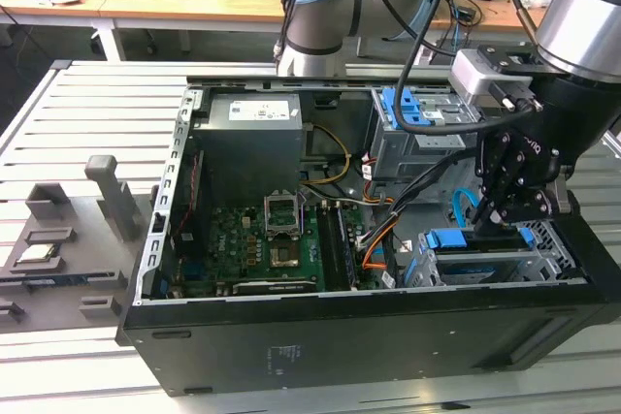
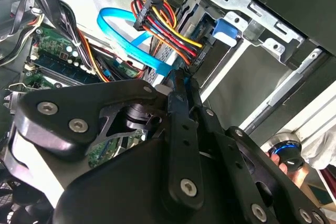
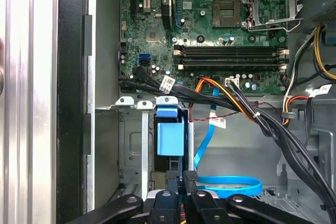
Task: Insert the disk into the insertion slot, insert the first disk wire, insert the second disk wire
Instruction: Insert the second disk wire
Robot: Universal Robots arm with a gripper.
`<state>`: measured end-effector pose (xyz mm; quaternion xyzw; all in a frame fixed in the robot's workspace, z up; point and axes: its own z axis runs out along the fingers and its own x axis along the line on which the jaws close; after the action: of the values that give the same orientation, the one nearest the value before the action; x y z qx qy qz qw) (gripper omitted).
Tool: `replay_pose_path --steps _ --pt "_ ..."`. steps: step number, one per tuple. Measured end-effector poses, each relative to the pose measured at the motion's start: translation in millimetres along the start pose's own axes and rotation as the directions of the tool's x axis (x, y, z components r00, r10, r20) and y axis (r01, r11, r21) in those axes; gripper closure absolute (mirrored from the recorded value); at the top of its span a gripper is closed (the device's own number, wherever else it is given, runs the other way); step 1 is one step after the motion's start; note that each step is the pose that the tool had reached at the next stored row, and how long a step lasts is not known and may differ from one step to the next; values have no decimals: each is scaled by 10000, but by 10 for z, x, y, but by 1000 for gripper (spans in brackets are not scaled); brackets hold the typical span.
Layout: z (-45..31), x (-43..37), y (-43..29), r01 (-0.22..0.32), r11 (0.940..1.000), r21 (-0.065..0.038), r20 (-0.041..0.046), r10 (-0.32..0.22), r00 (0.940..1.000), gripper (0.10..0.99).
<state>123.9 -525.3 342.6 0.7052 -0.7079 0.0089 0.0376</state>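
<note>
The disk's blue frame (image 1: pixel 464 240) lies inside the insertion slot (image 1: pixel 548 244), the low grey metal bay at the case's front corner on the exterior view's right. In the first wrist view the blue frame (image 3: pixel 170 136) sits between the bay's rails (image 3: pixel 131 145). The first disk wire (image 2: pixel 160 22), a red-orange bundle, ends in a black plug (image 2: pixel 197 59) pressed against the drive's end. The second disk wire (image 2: pixel 123 24) (image 3: pixel 231 185) (image 1: pixel 460 207) loops light blue and runs down to my fingertips. My gripper (image 1: pixel 500 215) (image 2: pixel 180 77) (image 3: pixel 182 178) hovers just over the bay, shut on that cable's end.
The motherboard (image 3: pixel 210 19) with memory slots and an empty processor socket (image 1: pixel 287 212) fills the case floor. Thick black sleeved cables (image 3: pixel 273 129) cross beside the bay. A taller grey cage with a blue latch (image 1: pixel 412 109) stands behind. The power supply (image 1: pixel 254 133) sits at the back.
</note>
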Motion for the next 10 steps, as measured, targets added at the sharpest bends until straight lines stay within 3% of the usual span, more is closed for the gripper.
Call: replay_pose_path --steps 10 --pt "53 -3 -2 -1 10000 2 1 1 10000 918"
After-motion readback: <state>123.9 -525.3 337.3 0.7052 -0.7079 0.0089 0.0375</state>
